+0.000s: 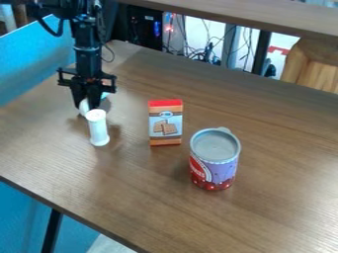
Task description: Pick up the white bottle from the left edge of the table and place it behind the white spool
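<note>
The black gripper point(87, 104) hangs low over the left part of the table, pointing down. Right at its tip is a small white object point(84, 107), partly hidden; whether it is held cannot be made out. Just in front of the gripper stands a white cylinder point(98, 129) with a wider round top, leaning slightly. A bit of light blue point(105, 95) shows behind the gripper's right side. To the right, a small red, white and orange box with biscuits pictured on it point(165, 123) stands upright. Nearer the camera is a red and purple can with a grey lid point(214, 160).
The brown wooden table point(277, 197) has its front edge running from the left side down to the bottom middle. Beyond its back edge are cables point(204, 52), a raised wooden shelf point(264, 17) and a wooden piece point(310, 64). A blue panel point(29, 66) borders the left.
</note>
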You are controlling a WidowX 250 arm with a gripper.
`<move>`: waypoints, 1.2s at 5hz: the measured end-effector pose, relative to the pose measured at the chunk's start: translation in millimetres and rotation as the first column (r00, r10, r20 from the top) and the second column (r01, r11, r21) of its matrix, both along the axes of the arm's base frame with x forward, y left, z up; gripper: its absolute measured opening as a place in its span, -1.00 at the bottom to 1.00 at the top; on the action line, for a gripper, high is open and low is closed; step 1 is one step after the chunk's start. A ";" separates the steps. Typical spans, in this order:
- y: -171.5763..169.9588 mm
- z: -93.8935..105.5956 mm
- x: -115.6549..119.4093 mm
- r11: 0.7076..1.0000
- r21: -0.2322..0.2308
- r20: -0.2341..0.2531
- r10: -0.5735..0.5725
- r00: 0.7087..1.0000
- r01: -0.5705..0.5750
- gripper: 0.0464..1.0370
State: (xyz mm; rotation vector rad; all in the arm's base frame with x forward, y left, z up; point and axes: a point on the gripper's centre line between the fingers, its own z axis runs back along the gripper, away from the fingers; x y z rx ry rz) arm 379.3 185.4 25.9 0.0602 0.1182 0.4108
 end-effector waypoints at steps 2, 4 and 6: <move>-11.6 19.1 -3.4 0.999 -0.032 0.088 0.017 0.996 -0.014 0.76; -14.0 72.4 -12.5 1.000 -0.017 0.233 -0.006 0.973 0.010 0.94; -25.0 83.8 -67.3 0.993 0.007 0.190 -0.120 0.974 0.121 0.93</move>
